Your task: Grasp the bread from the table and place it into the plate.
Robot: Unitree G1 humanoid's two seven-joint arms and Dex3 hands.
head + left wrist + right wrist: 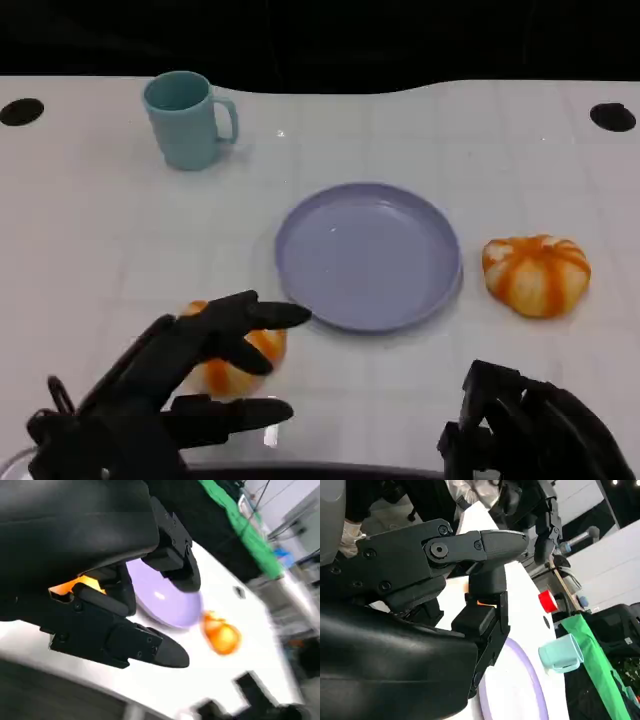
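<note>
**A:** Nearest the lens were the two black hands. The left hand (170, 385) had its fingers spread apart over one bread (236, 362), reaching around it but not clamped, as far as anyone could tell. The right hand (530, 430) sat low with fingers curled in, nothing in them.

**B:** So two breads?

**A:** Yep, two round, ridged orange-and-white buns. The second bread (536, 273) lay just right of the plate (368, 256). One plate, lavender, smooth, round with a shallow rim. One teal mug (187, 120), matte-looking, handle on its right, far back left on the glossy white table (90, 230).
</note>
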